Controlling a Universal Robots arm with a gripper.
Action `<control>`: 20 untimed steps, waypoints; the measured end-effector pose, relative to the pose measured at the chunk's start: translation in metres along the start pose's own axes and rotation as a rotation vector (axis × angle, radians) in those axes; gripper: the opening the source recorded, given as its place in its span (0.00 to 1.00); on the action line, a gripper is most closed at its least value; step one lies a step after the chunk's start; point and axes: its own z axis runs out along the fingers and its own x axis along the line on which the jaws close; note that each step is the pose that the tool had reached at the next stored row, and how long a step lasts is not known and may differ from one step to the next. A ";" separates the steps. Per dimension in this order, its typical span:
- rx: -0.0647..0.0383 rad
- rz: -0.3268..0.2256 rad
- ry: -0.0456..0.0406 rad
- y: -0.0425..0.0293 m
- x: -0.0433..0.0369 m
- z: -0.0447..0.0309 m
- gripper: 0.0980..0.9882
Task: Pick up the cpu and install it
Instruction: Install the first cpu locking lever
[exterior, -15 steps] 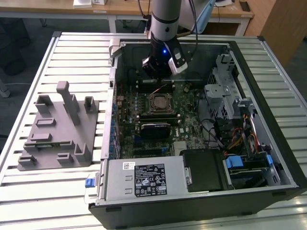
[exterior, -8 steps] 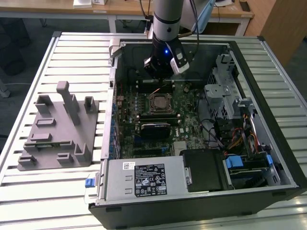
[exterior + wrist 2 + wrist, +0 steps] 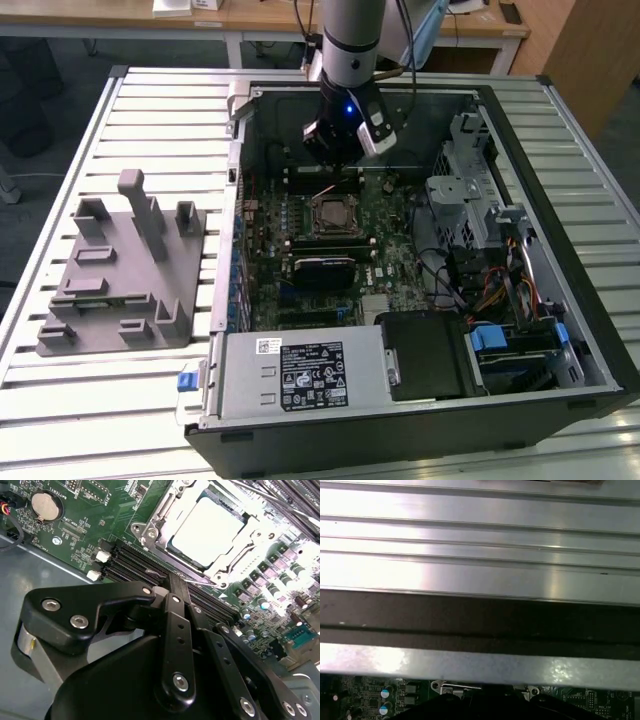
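Observation:
The cpu (image 3: pixel 210 527), a pale silver square, lies inside the metal frame of the motherboard socket (image 3: pixel 150 532); it sits mid-board in the exterior view (image 3: pixel 330 213). My gripper (image 3: pixel 338 160) hangs over the memory slots just behind the socket, apart from the chip. In the second wrist view its black fingers (image 3: pixel 176 587) meet at the tips with nothing between them, pointing toward the socket's edge.
The open computer case (image 3: pixel 585 330) lies on a slatted metal table (image 3: pixel 160 110). A grey plastic holder tray (image 3: pixel 120 270) with upright pegs stands on the exterior view's left. Drive cages and cables (image 3: pixel 480 250) crowd the case's right side, and the power supply (image 3: pixel 300 375) is in front.

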 end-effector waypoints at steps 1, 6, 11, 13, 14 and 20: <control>0.000 0.000 0.0000 0.0001 -0.0006 0.0006 0.01; 0.000 0.000 0.0000 0.0007 -0.0031 0.0039 0.01; 0.001 0.000 0.0000 0.0007 -0.0059 0.0075 0.01; 0.002 0.000 0.0001 0.0006 -0.0069 0.0086 0.01; 0.002 0.000 0.0000 0.0005 -0.0074 0.0091 0.01; 0.003 0.000 0.0001 0.0002 -0.0112 0.0113 0.01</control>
